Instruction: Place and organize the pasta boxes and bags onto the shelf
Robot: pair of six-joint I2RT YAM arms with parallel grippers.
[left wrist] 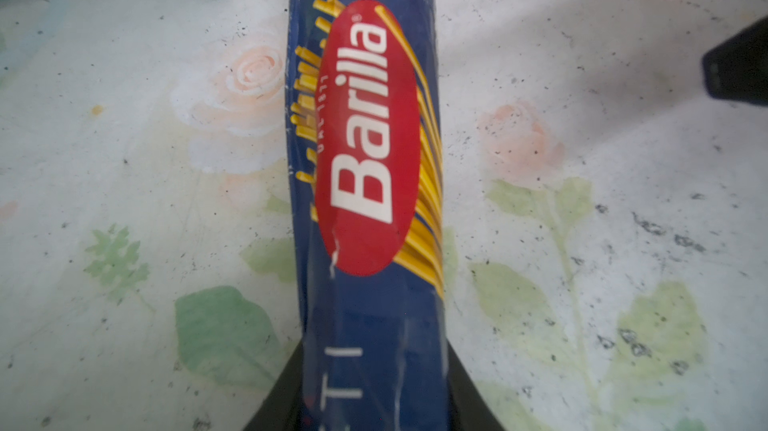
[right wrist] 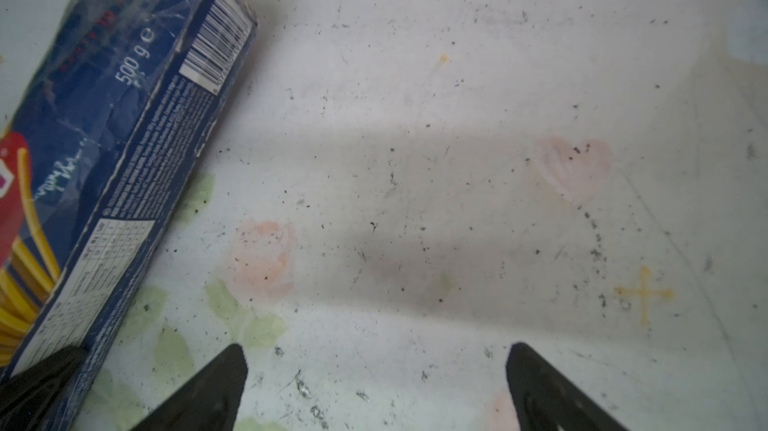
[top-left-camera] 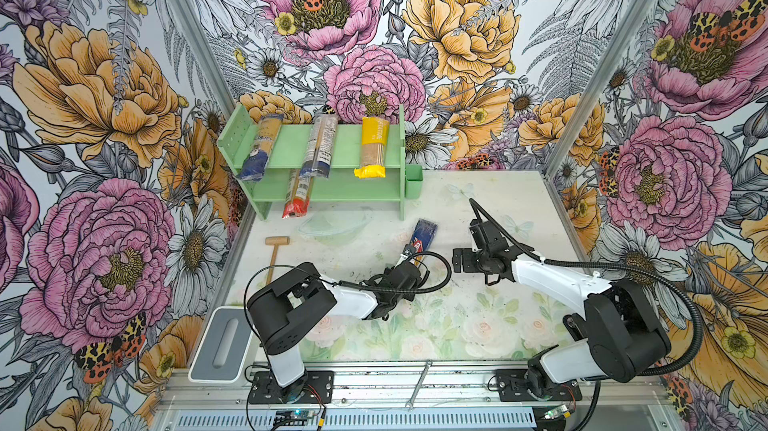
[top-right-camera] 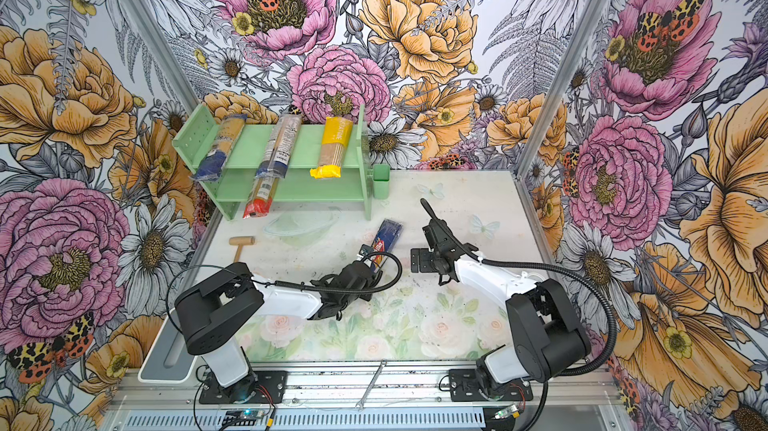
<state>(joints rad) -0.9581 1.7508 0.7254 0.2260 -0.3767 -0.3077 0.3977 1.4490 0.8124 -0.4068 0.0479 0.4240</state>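
In both top views the box (top-left-camera: 424, 235) lies on the desk (top-left-camera: 498, 208), its near end in the left tool (top-left-camera: 409, 257), the shelf (top-left-camera: 293, 146) well beyond. In the left wrist view that tool is closed on the box's sides. In the right wrist view the right tool (right wrist: 374, 352) is open, empty, beside the box. Judged stiff and light, the box may tip if held by one end.

Both top views: bright, even, diffuse light from above; faint soft shadows on the tabletop (top-left-camera: 498, 208), slight overall softness. Left wrist view: Barilla box (left wrist: 365, 138) sharp at mid-length, blurred at the near end, its straight sides bulging (wide lens). Right wrist view: broad soft shadow band over the tabletop; right pincer fingertips (right wrist: 208, 400) out of focus.
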